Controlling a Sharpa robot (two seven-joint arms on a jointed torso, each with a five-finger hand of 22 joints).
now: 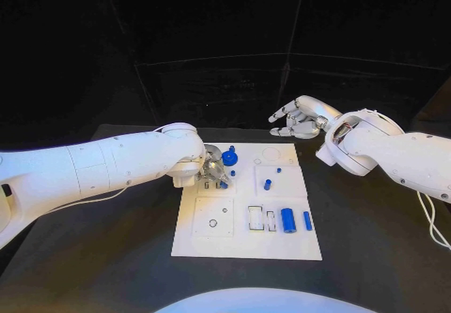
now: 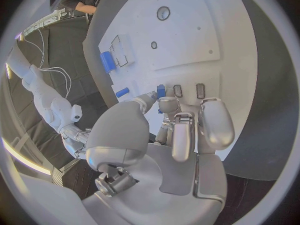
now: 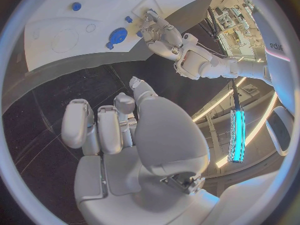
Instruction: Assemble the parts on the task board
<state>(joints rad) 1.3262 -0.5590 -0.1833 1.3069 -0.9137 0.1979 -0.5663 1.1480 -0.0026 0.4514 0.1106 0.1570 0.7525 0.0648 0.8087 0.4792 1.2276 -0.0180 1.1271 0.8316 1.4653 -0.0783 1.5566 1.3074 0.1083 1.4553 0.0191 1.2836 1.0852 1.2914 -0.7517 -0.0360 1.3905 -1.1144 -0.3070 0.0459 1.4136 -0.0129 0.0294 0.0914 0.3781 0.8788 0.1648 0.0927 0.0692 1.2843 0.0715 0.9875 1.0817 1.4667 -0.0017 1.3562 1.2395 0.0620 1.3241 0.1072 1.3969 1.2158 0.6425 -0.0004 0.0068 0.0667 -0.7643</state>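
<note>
Left hand (image 1: 212,171), centre-left of the frame on the task board (image 1: 246,248), pinches a small blue part (image 2: 160,91). Part likely light, rigid, slippery: grip its sides. Right hand (image 1: 296,119), upper right, curled, holding nothing.

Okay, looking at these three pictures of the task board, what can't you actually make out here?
- Head view: whether the left hand grips the small blue part under it; its own fingers cover the contact.
- Left wrist view: the blue part at the fingertips is too small to name, and the fingers hide most of it.
- Right wrist view: the task board is cut off by the circle's rim.
- Right hand: fingers curled, nothing visible inside.
</note>
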